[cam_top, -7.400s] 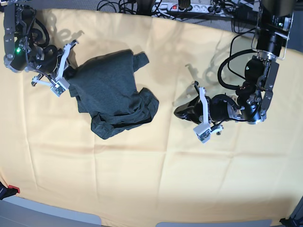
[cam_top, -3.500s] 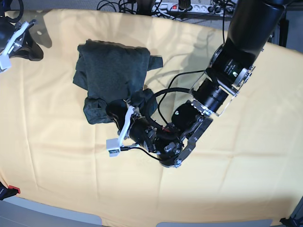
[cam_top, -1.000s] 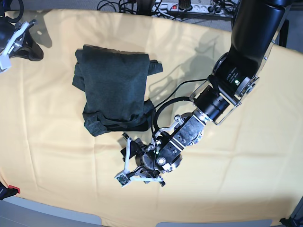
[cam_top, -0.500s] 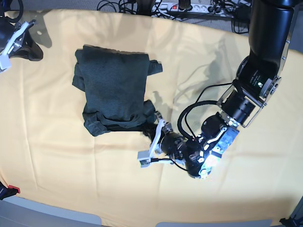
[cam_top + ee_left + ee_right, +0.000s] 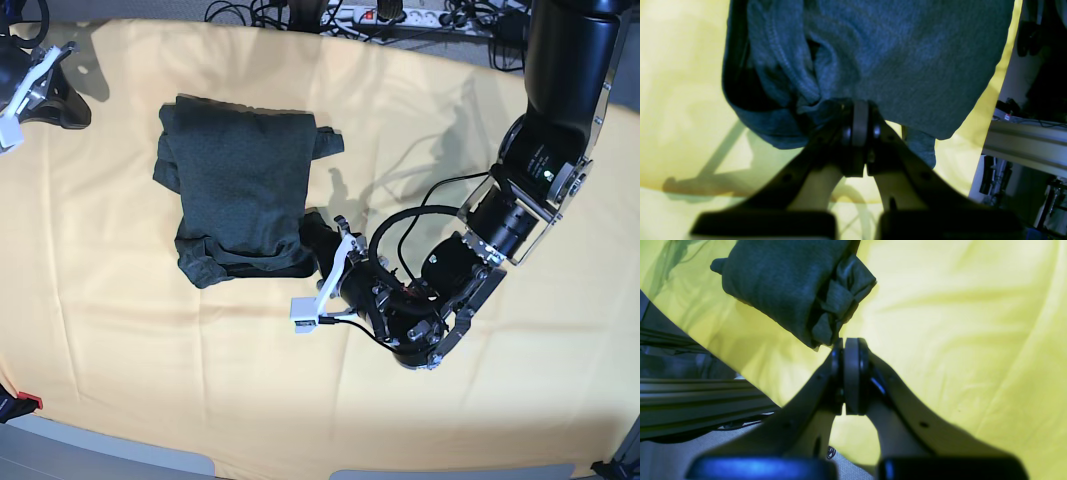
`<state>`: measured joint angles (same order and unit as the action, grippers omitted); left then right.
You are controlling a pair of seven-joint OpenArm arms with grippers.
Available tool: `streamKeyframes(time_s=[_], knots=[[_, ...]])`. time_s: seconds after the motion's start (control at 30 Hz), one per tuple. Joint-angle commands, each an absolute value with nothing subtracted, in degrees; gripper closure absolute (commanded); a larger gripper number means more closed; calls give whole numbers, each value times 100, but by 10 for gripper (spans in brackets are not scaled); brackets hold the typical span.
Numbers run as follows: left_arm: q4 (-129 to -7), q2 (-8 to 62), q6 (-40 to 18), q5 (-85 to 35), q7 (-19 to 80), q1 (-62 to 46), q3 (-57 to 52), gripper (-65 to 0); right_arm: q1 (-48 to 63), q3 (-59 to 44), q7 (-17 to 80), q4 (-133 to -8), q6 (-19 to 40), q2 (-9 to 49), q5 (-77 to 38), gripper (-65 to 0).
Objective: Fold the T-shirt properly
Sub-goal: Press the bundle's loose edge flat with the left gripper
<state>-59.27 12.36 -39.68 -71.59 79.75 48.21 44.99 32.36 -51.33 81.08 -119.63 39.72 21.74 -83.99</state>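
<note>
The dark grey-green T-shirt lies as a rough folded bundle on the left half of the pale yellow tablecloth. My left gripper sits at the bundle's near right corner. In the left wrist view its jaws are shut, and the T-shirt puckers right at the tips. My right gripper rests shut at the far left corner, well apart from the shirt. In the right wrist view the closed right gripper holds nothing, and the T-shirt lies beyond it.
A power strip and cables run along the back edge. The left arm's black body and looping cables lie over the cloth right of the shirt. A small red item sits at the front left corner, by the grey table edge.
The left gripper moved sideways to the shirt's near right corner and is still shut. The shirt now lies in a neater bundle, and the right gripper rose and moved away from it.
</note>
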Motion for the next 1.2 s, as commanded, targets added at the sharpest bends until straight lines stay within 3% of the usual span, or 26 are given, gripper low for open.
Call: streamKeyframes(time_s=[0.0, 0.27, 0.47, 0.97, 1.17], knots=[[-6010, 1223, -4000, -7286, 8000, 4956, 4469, 0, 3238, -5192, 8000, -12044, 4000, 2270, -8500, 0], [-6010, 1275, -4000, -7247, 8000, 4807, 4613, 0, 3238, -5192, 8000, -12044, 4000, 2270, -8500, 0], [-6010, 1269, -4000, -6547, 7931, 4731, 4613, 0, 3236, -5192, 8000, -12044, 4000, 2270, -8500, 0], [-6010, 1256, -4000, -3566, 5349, 4539, 4611, 0, 3236, -5192, 8000, -12044, 4000, 2272, -8500, 0], [-6010, 1256, -3089, -2447, 4158, 4720, 4606, 0, 3236, -5192, 8000, -12044, 4000, 2270, -8500, 0]])
